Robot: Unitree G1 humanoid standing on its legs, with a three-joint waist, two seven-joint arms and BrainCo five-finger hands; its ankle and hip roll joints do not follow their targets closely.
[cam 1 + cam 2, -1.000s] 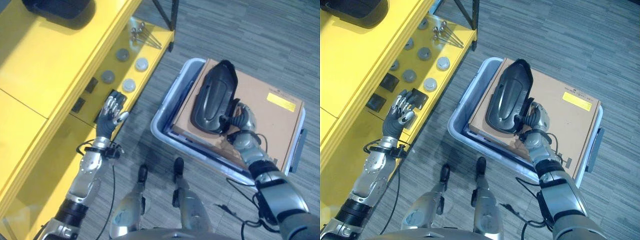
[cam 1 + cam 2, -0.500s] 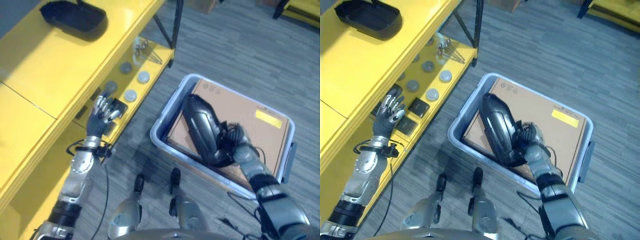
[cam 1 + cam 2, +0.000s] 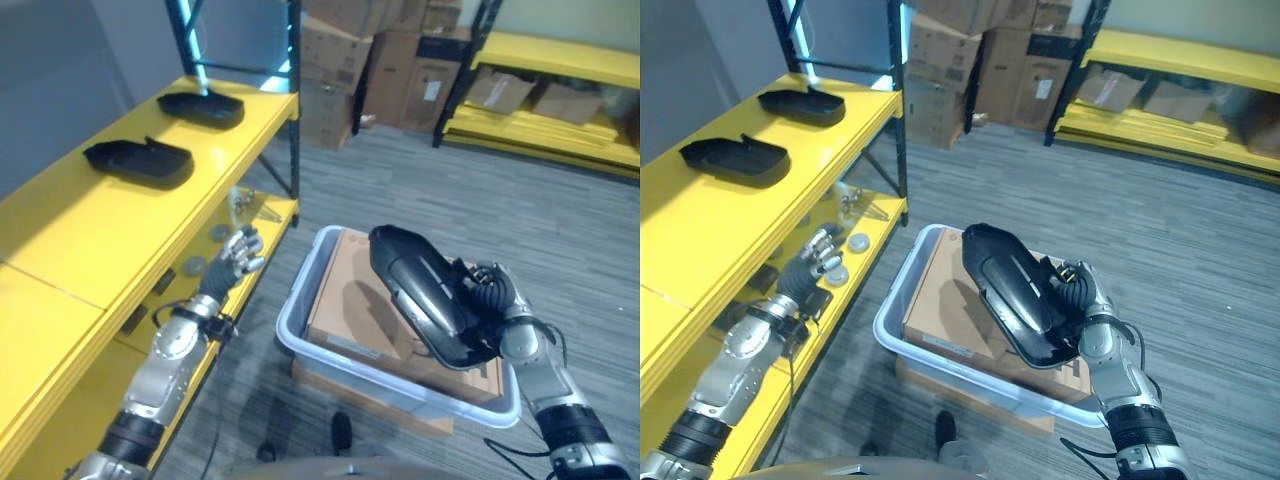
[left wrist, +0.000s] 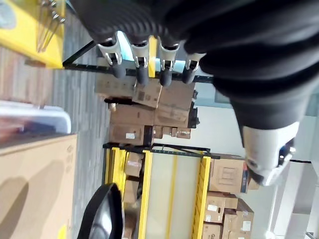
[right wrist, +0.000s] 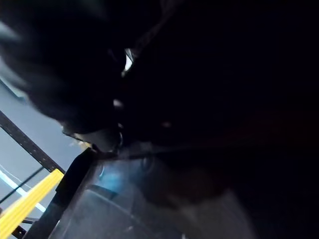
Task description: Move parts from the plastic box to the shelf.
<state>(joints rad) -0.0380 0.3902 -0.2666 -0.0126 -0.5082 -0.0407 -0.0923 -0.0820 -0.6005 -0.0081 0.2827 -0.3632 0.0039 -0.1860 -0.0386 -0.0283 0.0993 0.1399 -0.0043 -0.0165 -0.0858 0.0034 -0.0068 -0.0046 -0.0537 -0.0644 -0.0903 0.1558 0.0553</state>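
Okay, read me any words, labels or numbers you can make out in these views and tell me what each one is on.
No text here can be read.
Yellow label on the cardboard box in the plastic box: partly hidden by the black part in the right hand, print too small.
White labels on the stacked cartons by the far shelves: blurred.
White sticker on a carton in the left wrist view: too small.

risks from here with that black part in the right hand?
Right hand grips the long black part near one end, above the plastic box; its long free end may twist or slip. The top shelf already carries two black parts, so placing room is limited. Left hand, open by the shelf edge, could get clipped.
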